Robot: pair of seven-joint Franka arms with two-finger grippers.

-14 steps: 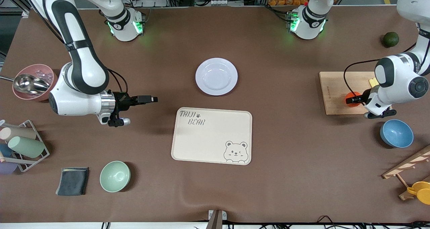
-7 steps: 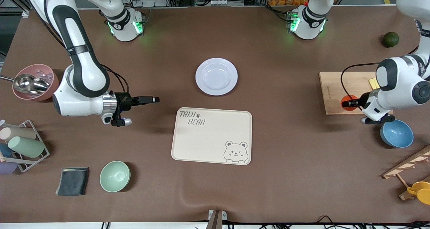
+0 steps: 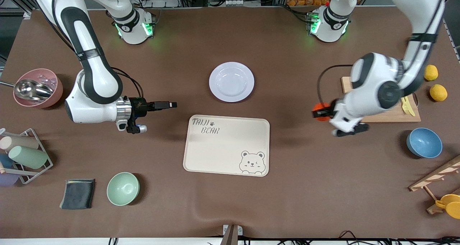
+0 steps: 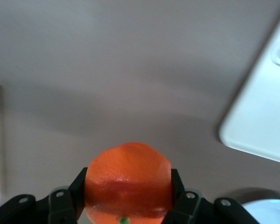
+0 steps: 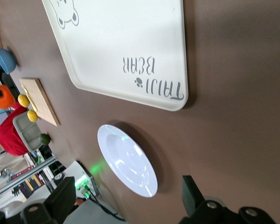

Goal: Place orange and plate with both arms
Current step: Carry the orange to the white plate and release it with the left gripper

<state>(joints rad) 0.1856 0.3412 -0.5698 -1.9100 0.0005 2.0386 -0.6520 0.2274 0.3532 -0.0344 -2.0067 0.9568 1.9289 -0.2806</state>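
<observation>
Over the tabletop, right arm's end: right gripper (image 3: 171, 104) is hovering, fingers apart, empty.
Middle: plate (image 3: 231, 81) is lying beside the bear tray (image 3: 227, 145), farther from the camera, nearer the right gripper.
Left arm's end: left gripper (image 3: 318, 112) is clamping the orange (image 3: 320, 111), airborne between cutting board (image 3: 381, 101) and tray.

The left pincer (image 4: 128, 205) hides the orange's (image 4: 128, 179) lower sides.
</observation>
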